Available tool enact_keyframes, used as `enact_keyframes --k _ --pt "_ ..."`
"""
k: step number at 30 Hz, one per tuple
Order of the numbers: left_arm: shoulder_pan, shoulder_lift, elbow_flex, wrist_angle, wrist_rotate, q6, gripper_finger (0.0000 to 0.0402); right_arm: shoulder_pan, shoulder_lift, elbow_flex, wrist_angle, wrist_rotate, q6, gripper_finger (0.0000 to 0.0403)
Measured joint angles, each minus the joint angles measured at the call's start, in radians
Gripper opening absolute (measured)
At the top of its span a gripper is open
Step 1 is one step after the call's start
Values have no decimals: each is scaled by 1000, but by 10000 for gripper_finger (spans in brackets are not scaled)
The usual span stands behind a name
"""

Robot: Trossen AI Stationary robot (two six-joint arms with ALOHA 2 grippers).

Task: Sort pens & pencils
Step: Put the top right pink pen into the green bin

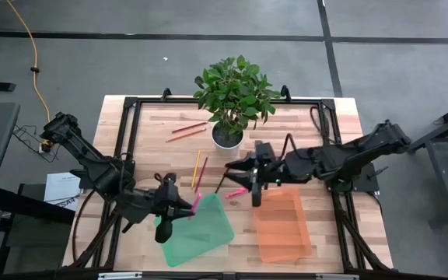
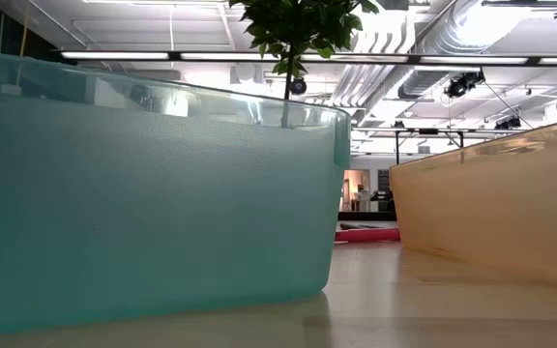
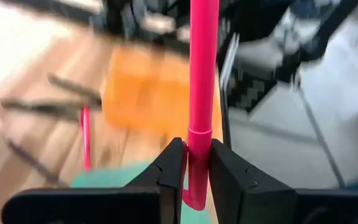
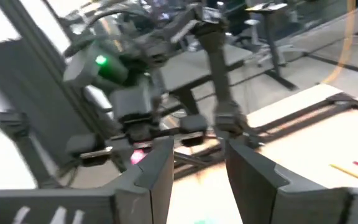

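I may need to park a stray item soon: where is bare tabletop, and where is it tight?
Bare wood lies right of the plant pot, toward the table's far right corner, and nearer the camera beyond the orange bin. Crowded: the middle, where the left end effector grips a pink pen by the green bin, near the open right end effector and loose pencils.

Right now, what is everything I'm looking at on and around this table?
Table: one, pale wood, centre.
Plant: one, green in a white pot, far middle of table.
Green bin: one, see-through, near left.
Orange bin: one, see-through, near right.
Pink pen: one, held in the left gripper.
Second pink pen: one, lying between the bins.
Pencils: about four, red, orange and yellow, near the plant.
Left gripper: shut on a pen, over the green bin's edge.
Right gripper: open, near the orange bin.
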Motion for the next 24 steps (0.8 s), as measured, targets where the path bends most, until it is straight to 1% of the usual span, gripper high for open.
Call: enact_keyframes --k 3,6,11,18,24 --pt "0 4 0 -80 67 -29 45 0 -32 0 -78 46 0 136" --pt "0 21 0 -143 107 -50 45 0 -59 0 -148 93 3 136" --pt "0 74 0 -186 181 -53 45 0 -93 0 -244 154 31 136" --pt "0 219 -1 -190 304 -38 46 0 -98 0 -290 173 60 136" --pt "13 264 -1 -174 336 -25 46 2 -99 0 -304 173 81 136"
